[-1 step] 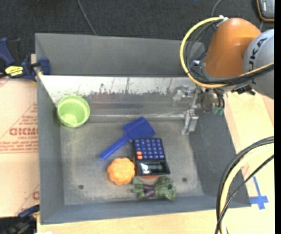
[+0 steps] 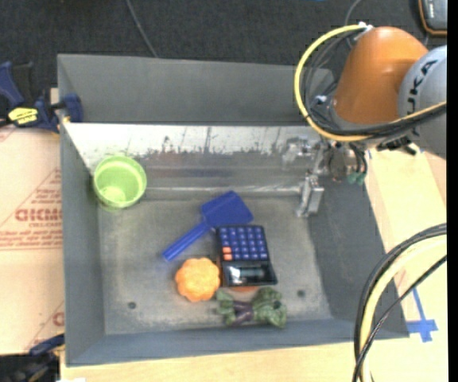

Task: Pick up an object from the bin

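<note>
Five things are lying in the bin (image 2: 82, 237): one green cup (image 2: 119, 182) back left, and, clustering mid-front, one blue scoop (image 2: 209, 223), one calculator (image 2: 246, 255), one orange toy (image 2: 197, 279) and one green toy (image 2: 251, 308). The gripper (image 2: 308, 196) is hanging back right, over bare floor, nearest the calculator. I cannot tell whether it is apart or together. Part of a black KUKA mark is showing on the arm (image 2: 429, 74).

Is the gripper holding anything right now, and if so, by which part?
Nothing is held. The gripper hangs over bare floor near the back right of the bin, apart from the blue scoop and the calculator.
</note>
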{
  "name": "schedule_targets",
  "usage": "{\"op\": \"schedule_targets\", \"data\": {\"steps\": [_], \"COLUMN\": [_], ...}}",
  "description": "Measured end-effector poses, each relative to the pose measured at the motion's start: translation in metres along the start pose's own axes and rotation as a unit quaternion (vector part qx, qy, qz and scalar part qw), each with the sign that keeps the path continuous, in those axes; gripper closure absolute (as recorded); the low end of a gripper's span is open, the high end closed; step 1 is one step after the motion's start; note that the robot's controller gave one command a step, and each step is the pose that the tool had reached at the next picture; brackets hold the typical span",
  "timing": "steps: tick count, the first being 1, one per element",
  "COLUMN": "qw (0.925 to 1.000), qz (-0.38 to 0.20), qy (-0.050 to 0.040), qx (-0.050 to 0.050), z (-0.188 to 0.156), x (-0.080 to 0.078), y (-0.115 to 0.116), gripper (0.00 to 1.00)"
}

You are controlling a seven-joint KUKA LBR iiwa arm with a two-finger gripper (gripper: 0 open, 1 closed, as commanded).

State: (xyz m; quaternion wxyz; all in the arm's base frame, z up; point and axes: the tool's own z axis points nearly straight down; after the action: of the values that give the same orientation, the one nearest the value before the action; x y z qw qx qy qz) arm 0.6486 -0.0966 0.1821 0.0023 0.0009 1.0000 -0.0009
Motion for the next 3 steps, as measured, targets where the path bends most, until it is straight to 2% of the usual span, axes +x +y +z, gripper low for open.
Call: {"op": "schedule_targets", "data": {"steps": [1,2,3], "qw": [0.9975,0.9801,0.9935], "qz": [-0.07,-0.198,-0.114], "qy": [0.0008,-0.0078,-0.0046], "qx": [0.0,0.003,0.0], "z": [0.112,0.053,0.081], "x": [0.014,0.029,0.015], "y": [0.08,0.091,0.165], "gripper": [0.0,0.0,0.0]}}
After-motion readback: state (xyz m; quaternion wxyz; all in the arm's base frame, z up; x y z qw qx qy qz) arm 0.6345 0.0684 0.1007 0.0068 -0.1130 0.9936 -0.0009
